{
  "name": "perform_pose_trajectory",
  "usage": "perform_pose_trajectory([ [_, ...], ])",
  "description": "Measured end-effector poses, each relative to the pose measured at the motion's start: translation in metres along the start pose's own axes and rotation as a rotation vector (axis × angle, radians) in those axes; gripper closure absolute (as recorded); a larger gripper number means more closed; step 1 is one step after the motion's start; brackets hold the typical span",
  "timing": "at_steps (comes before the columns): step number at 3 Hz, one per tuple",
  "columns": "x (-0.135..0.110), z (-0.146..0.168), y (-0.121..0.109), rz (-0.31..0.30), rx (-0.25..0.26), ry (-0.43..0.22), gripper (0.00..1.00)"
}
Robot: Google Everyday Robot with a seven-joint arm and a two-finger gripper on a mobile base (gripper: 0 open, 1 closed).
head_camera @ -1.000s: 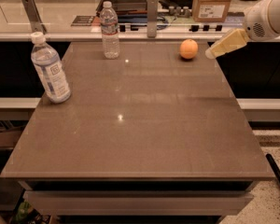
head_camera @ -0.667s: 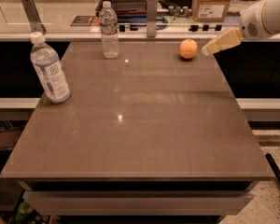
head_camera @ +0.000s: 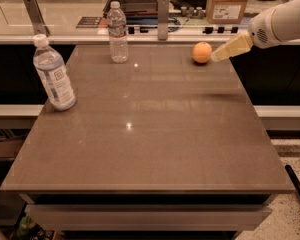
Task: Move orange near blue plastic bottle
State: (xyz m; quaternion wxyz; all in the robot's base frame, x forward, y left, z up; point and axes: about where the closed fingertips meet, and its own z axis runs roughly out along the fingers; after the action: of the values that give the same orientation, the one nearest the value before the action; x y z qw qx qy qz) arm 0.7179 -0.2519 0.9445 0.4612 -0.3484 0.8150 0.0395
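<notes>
The orange (head_camera: 202, 52) sits on the brown table (head_camera: 155, 129) near its far right edge. The blue plastic bottle (head_camera: 53, 75), with white cap and a pale label with a dark square, stands upright at the table's left edge. My gripper (head_camera: 217, 57) reaches in from the right on a white arm; its pale fingers point left and their tips are right beside the orange's right side, but higher than its top.
A slimmer clear bottle (head_camera: 118, 33) stands upright at the table's far edge, left of the orange. Behind the table runs a counter (head_camera: 155, 31) with a metal post (head_camera: 163, 17), a cardboard box (head_camera: 228, 3) and equipment.
The gripper has moved left toward the orange, from well clear of it to right beside it. The orange and both bottles have not moved.
</notes>
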Motion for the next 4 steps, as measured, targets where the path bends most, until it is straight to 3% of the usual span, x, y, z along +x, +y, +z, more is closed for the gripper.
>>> perform_pose_trajectory([
  [2,0.028,0.06,-0.004,0.107,-0.029,0.011,0.0],
  [4,0.026,0.109,-0.004,0.138,-0.039,-0.016,0.0],
])
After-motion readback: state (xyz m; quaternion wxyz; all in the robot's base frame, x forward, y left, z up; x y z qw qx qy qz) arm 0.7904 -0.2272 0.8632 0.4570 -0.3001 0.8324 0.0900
